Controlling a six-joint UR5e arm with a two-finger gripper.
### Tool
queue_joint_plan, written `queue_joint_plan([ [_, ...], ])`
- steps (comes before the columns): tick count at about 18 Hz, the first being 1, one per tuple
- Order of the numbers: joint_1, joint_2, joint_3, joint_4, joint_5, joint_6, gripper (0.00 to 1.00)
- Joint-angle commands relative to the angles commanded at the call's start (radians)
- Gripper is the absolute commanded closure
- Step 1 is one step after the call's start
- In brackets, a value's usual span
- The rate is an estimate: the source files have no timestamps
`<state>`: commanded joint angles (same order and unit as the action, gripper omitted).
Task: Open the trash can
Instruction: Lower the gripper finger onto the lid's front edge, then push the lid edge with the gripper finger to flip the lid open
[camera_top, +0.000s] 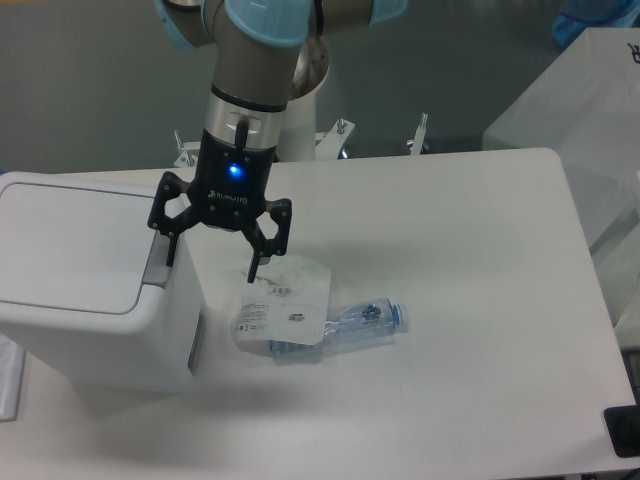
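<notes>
The trash can (85, 290) is a large white boxy bin at the left of the table, its flat lid (70, 240) down and a grey latch tab (156, 267) on its right edge. My gripper (213, 266) hangs open and empty just right of the bin, pointing down. Its left finger (170, 248) is right above the grey tab; its right finger (255, 268) hangs over the table. I cannot tell whether the left finger touches the tab.
A crushed clear plastic bottle (320, 320) with a white label and blue cap lies on the white table (450, 300) just right of the gripper. Metal clamps (420, 132) stand at the table's back edge. A dark object (625, 430) sits at the bottom right corner.
</notes>
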<state>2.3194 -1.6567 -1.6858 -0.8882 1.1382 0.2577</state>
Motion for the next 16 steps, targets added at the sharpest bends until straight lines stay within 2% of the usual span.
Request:
queue_joint_plan([
  [16, -0.011, -0.003, -0.014, 0.000, 0.000, 0.002, 0.00],
])
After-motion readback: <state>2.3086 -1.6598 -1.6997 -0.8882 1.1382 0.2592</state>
